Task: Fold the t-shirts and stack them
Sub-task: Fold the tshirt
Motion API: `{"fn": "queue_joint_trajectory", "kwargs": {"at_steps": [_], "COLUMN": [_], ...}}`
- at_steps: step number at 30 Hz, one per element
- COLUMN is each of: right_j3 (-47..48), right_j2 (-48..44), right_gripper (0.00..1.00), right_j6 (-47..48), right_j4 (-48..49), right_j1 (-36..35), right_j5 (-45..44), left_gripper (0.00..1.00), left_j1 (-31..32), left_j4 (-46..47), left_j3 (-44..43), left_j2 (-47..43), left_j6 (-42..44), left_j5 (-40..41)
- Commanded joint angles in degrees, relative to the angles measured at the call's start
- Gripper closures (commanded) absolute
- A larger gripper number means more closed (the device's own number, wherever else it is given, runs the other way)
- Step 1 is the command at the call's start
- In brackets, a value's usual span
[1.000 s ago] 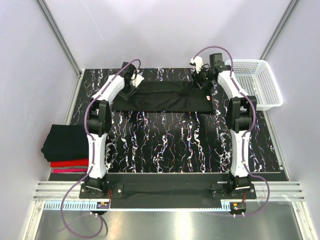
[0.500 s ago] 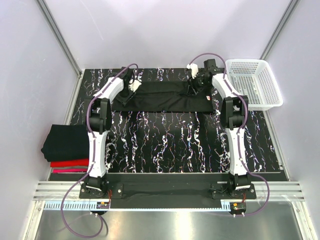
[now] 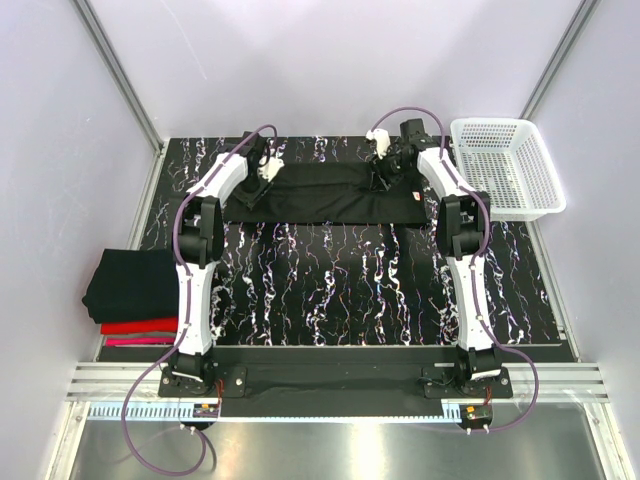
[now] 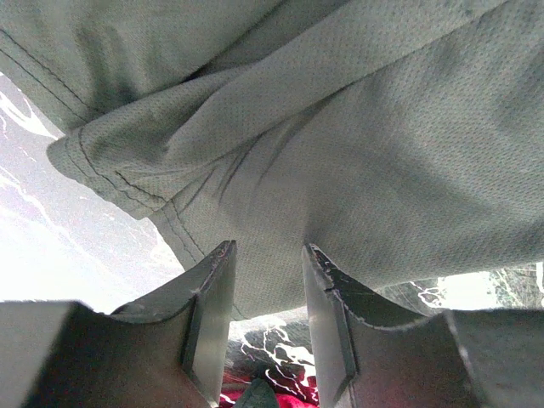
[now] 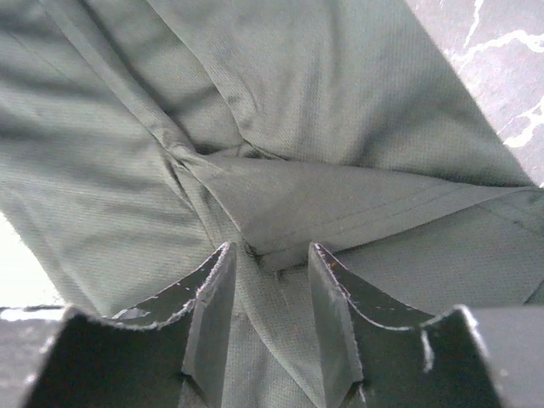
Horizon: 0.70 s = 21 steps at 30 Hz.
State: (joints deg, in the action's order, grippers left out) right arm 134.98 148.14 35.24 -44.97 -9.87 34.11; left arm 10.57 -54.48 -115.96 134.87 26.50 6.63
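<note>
Squinting at the overhead view, you're getting both wrists covering the far corners of the black t-shirt [image 3: 335, 193], so contact is hard to judge there. Close up, your left fingers [image 4: 208, 297] and right fingers [image 5: 212, 297] are standing partly apart with nothing pinched. The shirt is lying as a long folded strip across the far counter [image 3: 330, 290], its right end nearing the basket [image 3: 505, 165]. A wide stretch of counter is lying between it and your bases. The folded stack [image 3: 130, 290] is sitting at the left edge.

The top view looks down from high over the whole table [image 3: 340, 290]. Each wrist camera faces the same black t-shirt [image 3: 330, 195] from very near
</note>
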Motion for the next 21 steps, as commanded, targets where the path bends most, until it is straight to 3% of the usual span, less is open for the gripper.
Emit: {"fn": "queue_joint_trajectory", "kwargs": {"at_steps": [1, 4, 9, 11, 21], "right_j3": [2.7, 3.5, 4.3, 4.9, 5.8], "right_j2": [0.8, 1.3, 1.6, 1.5, -0.6], "right_gripper": [0.54, 0.57, 0.79, 0.84, 0.84], "right_j6": [0.7, 0.8, 1.4, 1.7, 12.1], "right_j4": [-0.9, -0.8, -0.8, -0.9, 0.8], "right_j1": [-1.2, -1.6, -1.7, -2.0, -5.7], "right_j5": [-2.3, -3.6, -4.2, -4.3, -6.9], "left_gripper": [0.58, 0.59, 0.59, 0.59, 0.59], "left_j1": [0.1, 0.1, 0.1, 0.1, 0.1], "left_j4": [0.1, 0.1, 0.2, 0.1, 0.0], "left_j3": [-2.8, -3.0, -3.1, -3.0, -2.7], "left_j2": [-0.1, 0.0, 0.0, 0.0, -0.1], "left_j6": [-0.7, -0.8, -0.7, -0.8, -0.9], "left_j5": [-1.3, -1.4, -1.4, -1.4, -1.8]}}
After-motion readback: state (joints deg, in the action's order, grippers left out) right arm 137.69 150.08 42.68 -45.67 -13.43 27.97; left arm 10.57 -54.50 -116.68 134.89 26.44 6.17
